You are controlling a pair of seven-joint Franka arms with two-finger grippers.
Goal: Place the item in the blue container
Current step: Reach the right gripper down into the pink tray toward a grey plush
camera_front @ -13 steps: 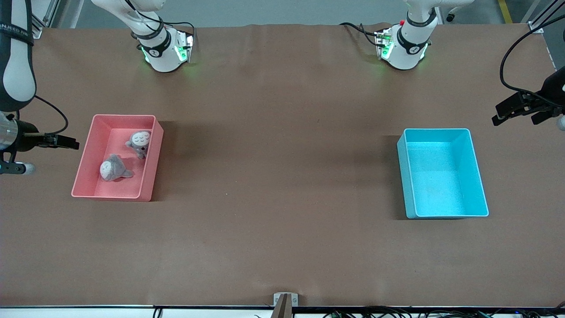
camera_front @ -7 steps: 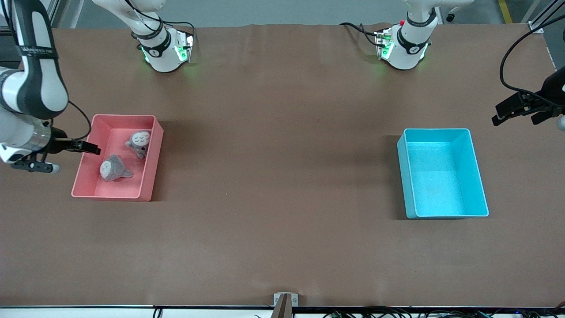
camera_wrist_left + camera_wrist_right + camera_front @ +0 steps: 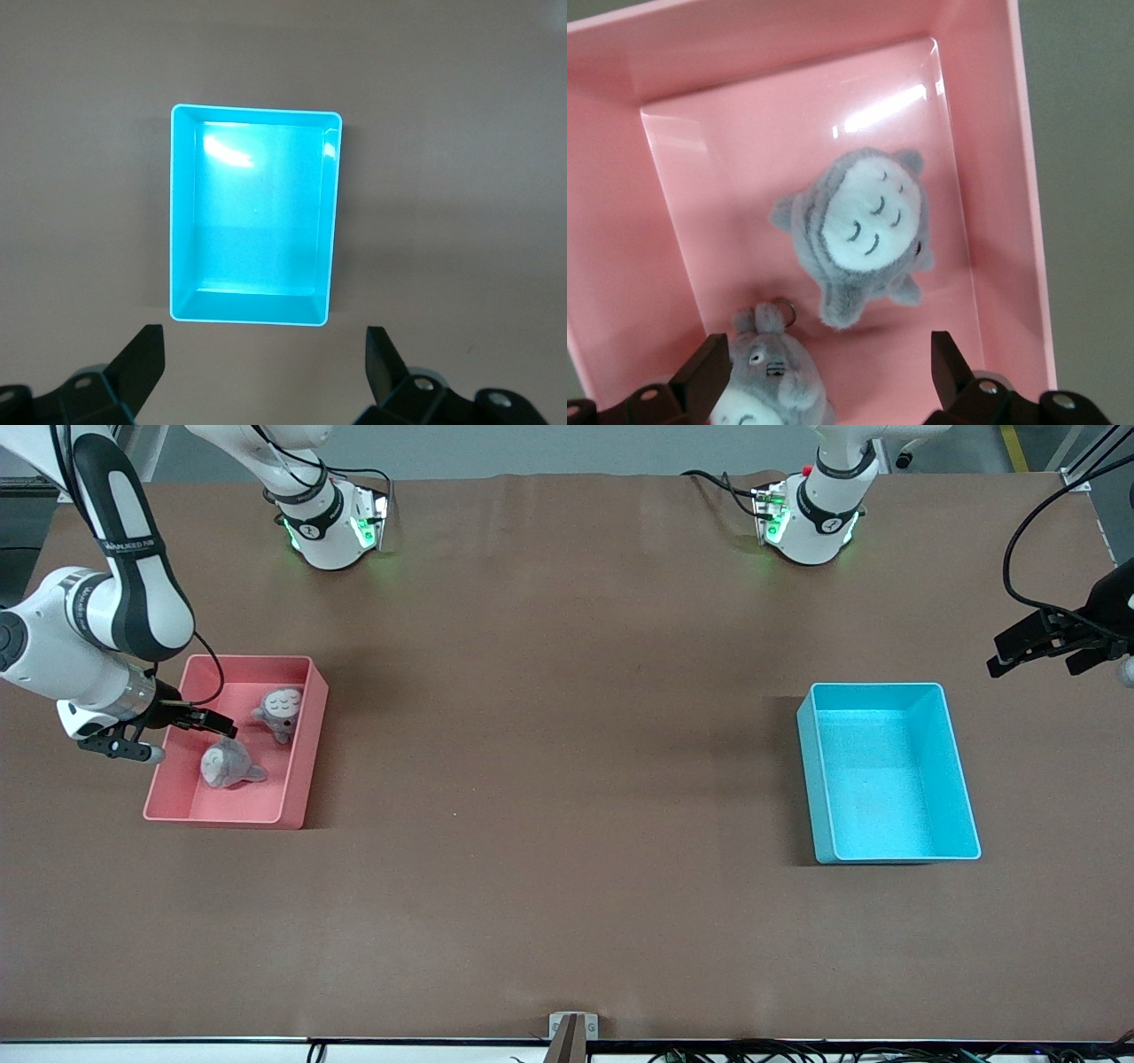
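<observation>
The blue container [image 3: 886,779] stands empty toward the left arm's end of the table; it also fills the left wrist view as the same cyan bin [image 3: 252,212]. Two grey plush toys lie in the pink bin [image 3: 248,658]: one [image 3: 279,710] belly up, the other [image 3: 226,764] nearer the front camera. My right gripper [image 3: 217,726] hangs open over the pink bin, above and between the toys. In the right wrist view the right gripper [image 3: 824,381] has the nearer toy [image 3: 766,376] beside one finger, the belly-up toy [image 3: 864,232] farther off. My left gripper [image 3: 1005,654] waits open beside the blue container, seen again as the left gripper [image 3: 264,372].
The pink bin's walls [image 3: 992,177] rise close on both sides of the right gripper. Brown table surface [image 3: 567,779] stretches between the two bins. A small metal bracket [image 3: 572,1026] sits at the table's front edge.
The right arm has come down over the pink bin, its gripper now above the toys. The left arm, both bins and the toys have not moved.
</observation>
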